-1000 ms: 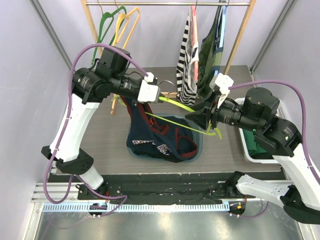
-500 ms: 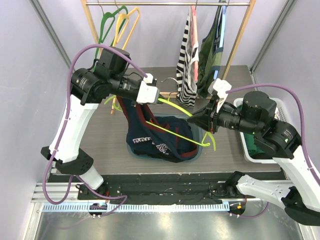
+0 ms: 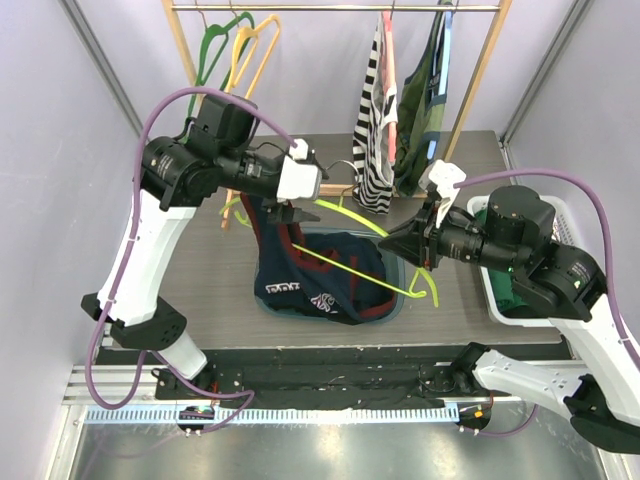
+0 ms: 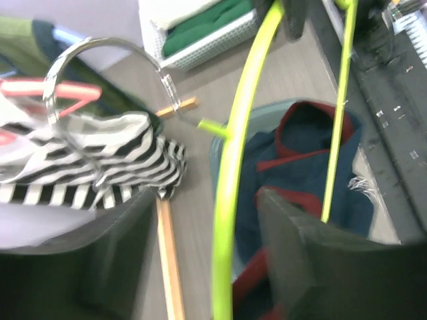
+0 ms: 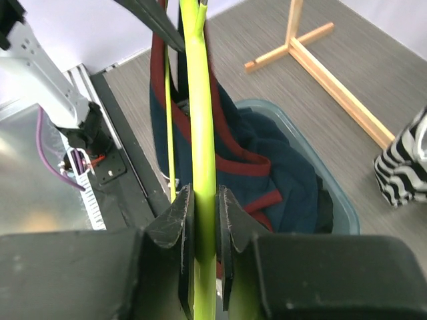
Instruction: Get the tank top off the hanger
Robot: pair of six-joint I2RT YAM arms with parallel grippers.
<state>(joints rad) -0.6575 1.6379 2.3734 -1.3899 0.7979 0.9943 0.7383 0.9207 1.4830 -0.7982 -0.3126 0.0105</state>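
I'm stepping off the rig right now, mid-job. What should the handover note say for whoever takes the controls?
Left gripper: fingers open, straddling the hanger, gripping nothing.
Right gripper: shut on the hanger's other arm.
Tank top: mostly piled in the teal bin; one strap runs up towards the hanger's end near the left gripper.
Done: most of the top is off the hanger.
Left: free that strap, probably by drawing the hanger away, so the top drops clear.
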